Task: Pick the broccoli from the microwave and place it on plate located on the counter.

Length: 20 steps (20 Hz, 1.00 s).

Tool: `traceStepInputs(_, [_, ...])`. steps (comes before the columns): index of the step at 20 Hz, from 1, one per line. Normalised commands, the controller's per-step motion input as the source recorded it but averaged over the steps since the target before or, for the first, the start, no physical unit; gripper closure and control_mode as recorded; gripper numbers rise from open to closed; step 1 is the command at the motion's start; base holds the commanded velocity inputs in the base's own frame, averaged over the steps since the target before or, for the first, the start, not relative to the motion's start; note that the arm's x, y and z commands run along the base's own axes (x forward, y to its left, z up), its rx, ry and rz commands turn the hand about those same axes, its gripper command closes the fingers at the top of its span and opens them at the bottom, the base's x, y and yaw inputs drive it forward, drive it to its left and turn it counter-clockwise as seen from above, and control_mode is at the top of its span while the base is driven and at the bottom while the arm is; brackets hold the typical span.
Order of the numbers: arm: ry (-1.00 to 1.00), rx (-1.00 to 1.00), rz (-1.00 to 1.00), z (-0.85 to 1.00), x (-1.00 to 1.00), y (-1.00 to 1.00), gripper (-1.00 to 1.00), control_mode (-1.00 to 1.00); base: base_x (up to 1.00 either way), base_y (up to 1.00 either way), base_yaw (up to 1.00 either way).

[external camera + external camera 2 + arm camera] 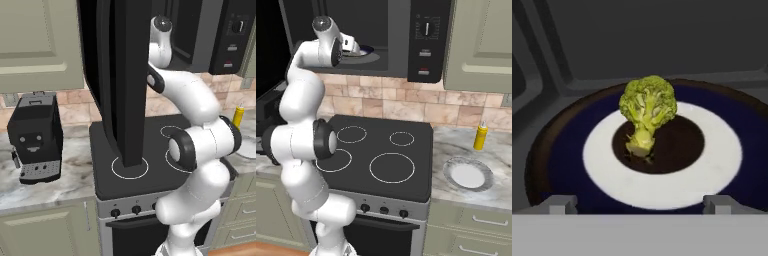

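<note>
Hand view: broccoli (647, 112) sits upright on a dish inside the microwave (406, 45), ungrasped. Hand (640, 202) spread wide, fingertips apart, just short of it (approach stage, I judge). Grasp, carry and drop onto the plate (468, 175) on the right surface (496, 150) all remain.

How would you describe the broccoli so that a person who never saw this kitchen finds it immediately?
Look into the open large black microwave mounted above the stovetop. Inside lies a round dish with a dark blue rim and white ring. The small bumpy green broccoli with a pale stem stands at its dark centre, the only green thing there.
</note>
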Motion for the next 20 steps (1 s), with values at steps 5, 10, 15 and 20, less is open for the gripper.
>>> traceStepInputs(5, [0.01,0.0,0.0,0.0,0.58,0.05,-1.0,-1.0,0.0,0.0,0.0])
traceStepInputs(10, [0.03,0.0,0.0,0.0,0.49,0.01,-1.0,-1.0,0.0,0.0,0.0])
traceStepInputs(15, [0.02,0.0,0.0,0.0,0.44,0.03,-1.0,-1.0,0.0,0.0,0.0])
traceStepInputs(20, [0.05,0.0,0.0,-0.03,0.12,0.03,1.0,-1.0,0.0,0.0,0.0])
